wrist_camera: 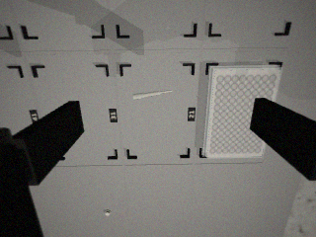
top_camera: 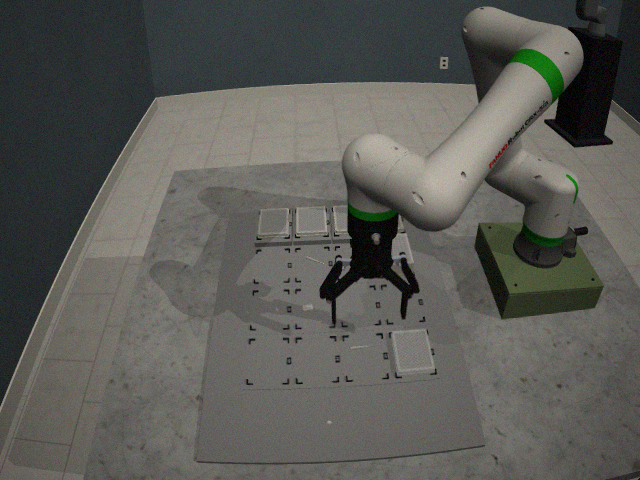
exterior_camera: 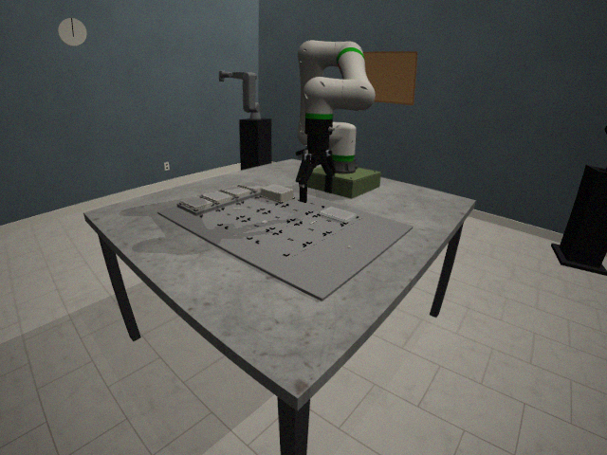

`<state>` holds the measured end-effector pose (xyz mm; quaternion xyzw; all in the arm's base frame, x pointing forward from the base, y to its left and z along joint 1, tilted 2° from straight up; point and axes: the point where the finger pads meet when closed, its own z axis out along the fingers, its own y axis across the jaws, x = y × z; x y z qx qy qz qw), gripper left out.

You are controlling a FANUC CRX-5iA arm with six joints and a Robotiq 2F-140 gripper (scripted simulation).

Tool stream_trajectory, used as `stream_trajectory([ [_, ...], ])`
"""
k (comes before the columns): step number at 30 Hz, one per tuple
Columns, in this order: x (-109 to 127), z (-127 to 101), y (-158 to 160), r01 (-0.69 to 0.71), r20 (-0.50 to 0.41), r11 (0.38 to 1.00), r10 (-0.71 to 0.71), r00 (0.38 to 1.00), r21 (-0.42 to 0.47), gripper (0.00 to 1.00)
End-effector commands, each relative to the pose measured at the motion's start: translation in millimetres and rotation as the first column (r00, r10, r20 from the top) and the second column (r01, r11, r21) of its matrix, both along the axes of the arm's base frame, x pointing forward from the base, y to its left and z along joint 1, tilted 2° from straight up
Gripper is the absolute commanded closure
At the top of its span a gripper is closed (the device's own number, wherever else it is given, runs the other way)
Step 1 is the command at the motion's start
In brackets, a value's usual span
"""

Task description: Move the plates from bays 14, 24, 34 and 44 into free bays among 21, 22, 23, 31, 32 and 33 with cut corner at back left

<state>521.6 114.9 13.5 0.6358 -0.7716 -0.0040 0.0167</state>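
My gripper (top_camera: 368, 320) (exterior_camera: 316, 195) (wrist_camera: 167, 115) is open and empty, fingers down, above the deck around column 2 near rows 1 and 2. Sealed plates sit in the raised column 4: bay 44's plate (top_camera: 273, 222) (exterior_camera: 194, 203), bay 34's plate (top_camera: 311, 221) and bay 24's plate (top_camera: 340, 219), which is partly hidden by the arm. Bay 14 is mostly hidden in the top view. Bays 21, 22, 23, 31, 32 and 33 show no plates where visible. Bay 11's plate (top_camera: 413, 351) (exterior_camera: 338, 213) (wrist_camera: 242, 114) lies flat within its corners.
The tall deep-well block (exterior_camera: 277, 191) stands in bay 13, partly behind the gripper in the top view. A thin white sliver (top_camera: 359, 347) (wrist_camera: 152, 94) lies in bay 21, another sliver (top_camera: 315, 259) in bay 33, and a small white piece (top_camera: 308, 306) in bay 32.
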Motion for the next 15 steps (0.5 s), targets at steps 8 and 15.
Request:
stream_trajectory([
  [8, 32, 0, -6, 0.0, 0.002, 1.0, 0.0, 1.0, 0.0, 0.0],
  [15, 52, 0, -10, 0.0, 0.002, 1.0, 0.0, 1.0, 0.0, 0.0],
])
